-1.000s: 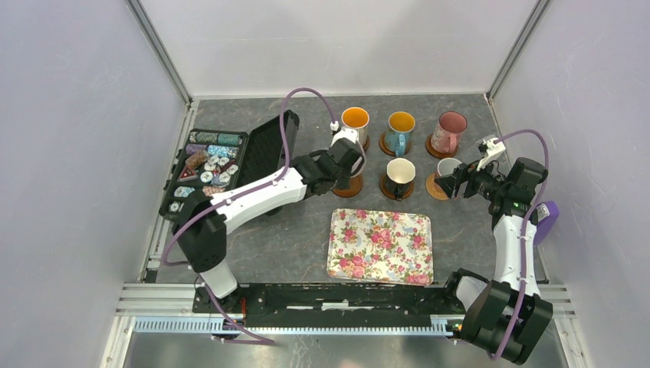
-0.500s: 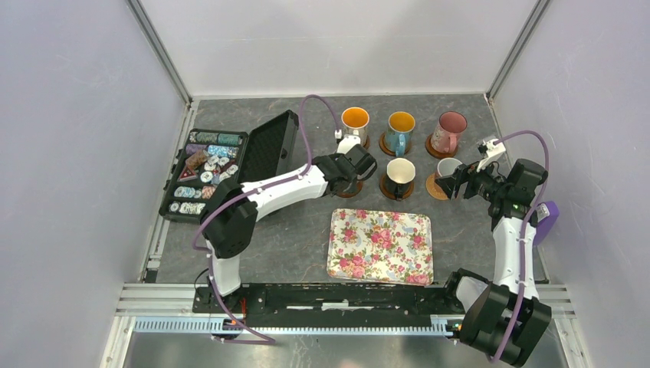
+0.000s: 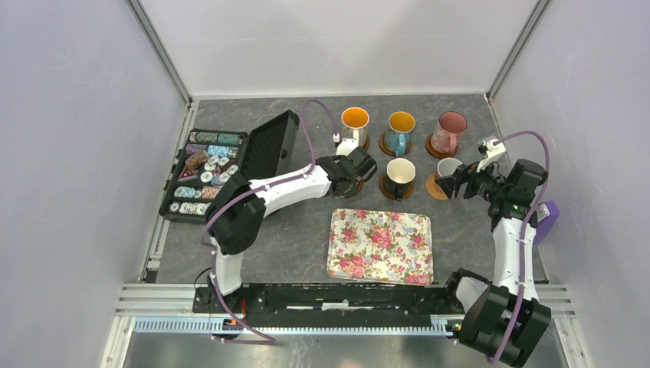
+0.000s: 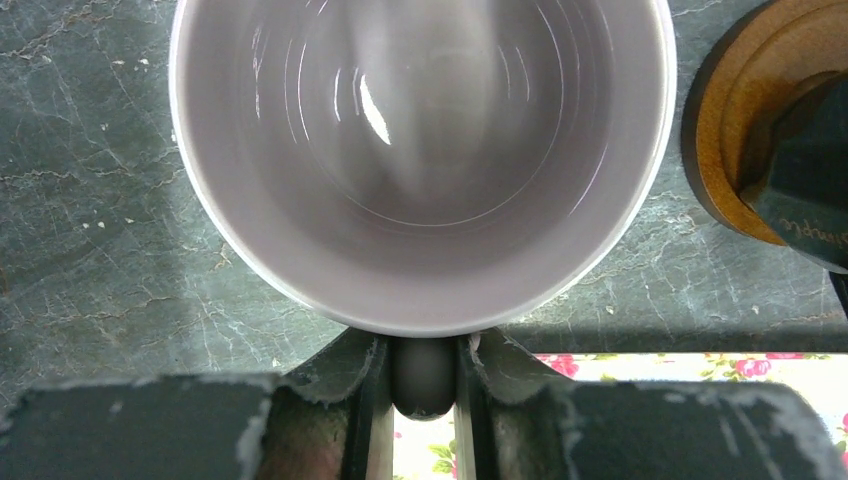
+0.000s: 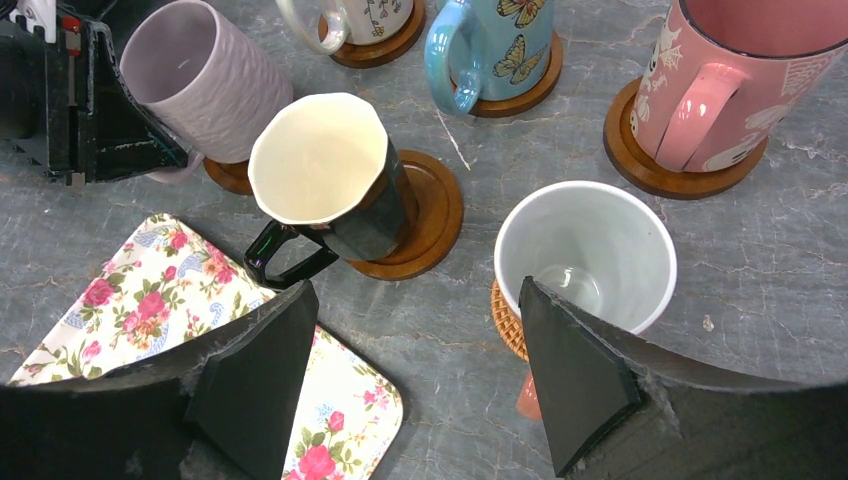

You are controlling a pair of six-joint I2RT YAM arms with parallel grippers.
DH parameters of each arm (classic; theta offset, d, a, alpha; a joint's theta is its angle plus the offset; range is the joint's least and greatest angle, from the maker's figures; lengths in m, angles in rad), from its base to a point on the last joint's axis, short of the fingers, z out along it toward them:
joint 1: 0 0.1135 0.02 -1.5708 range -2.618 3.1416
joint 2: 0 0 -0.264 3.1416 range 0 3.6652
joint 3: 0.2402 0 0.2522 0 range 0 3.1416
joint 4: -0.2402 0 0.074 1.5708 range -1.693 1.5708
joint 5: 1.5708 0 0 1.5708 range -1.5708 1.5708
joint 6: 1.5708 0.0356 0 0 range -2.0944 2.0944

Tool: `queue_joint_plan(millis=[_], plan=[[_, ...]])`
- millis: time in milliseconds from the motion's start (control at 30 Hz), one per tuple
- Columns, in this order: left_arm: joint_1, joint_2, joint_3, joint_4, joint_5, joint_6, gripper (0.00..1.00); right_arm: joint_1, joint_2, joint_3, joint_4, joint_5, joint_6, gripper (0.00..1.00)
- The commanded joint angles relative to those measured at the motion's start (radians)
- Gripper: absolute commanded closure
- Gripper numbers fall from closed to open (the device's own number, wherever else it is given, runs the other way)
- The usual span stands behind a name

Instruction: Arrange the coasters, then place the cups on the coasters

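Observation:
My left gripper (image 4: 424, 352) is shut on the handle of the lilac cup (image 4: 420, 150). In the right wrist view that cup (image 5: 205, 80) leans tilted over a dark brown coaster (image 5: 228, 176). Beside it a black cup (image 5: 330, 175) stands on a brown coaster (image 5: 425, 220). My right gripper (image 5: 415, 380) hangs open just short of the white-pink cup (image 5: 585, 255), which sits on the tan coaster (image 5: 505, 322). Along the back, an orange-lined white cup (image 3: 355, 119), a blue cup (image 3: 400, 126) and a pink cup (image 3: 451, 130) each stand on brown coasters.
A rectangular floral tray (image 3: 381, 245) lies in front of the cups, close under both grippers. An open black case (image 3: 268, 146) holding poker chips (image 3: 205, 170) stands at the left. The enclosure walls close in the back and both sides.
My left arm has swung its elbow to the right and the gripper has moved down with the lilac cup. The right arm has barely moved.

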Motion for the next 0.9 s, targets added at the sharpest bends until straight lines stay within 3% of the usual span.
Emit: queue_joint_plan(millis=[0,333,867], plan=[[0.007,0.001,0.043,0.063,-0.042,-0.057,0.96,-0.004,-0.012,-0.004,0.026,0.013,0.008,0.19],[0.008,0.016,0.024,0.070,-0.035,-0.061,0.87,-0.004,-0.002,-0.005,0.027,0.012,0.008,0.19],[0.008,-0.010,-0.030,0.064,0.020,-0.065,0.54,-0.004,-0.002,-0.022,0.036,0.012,0.011,0.17]])
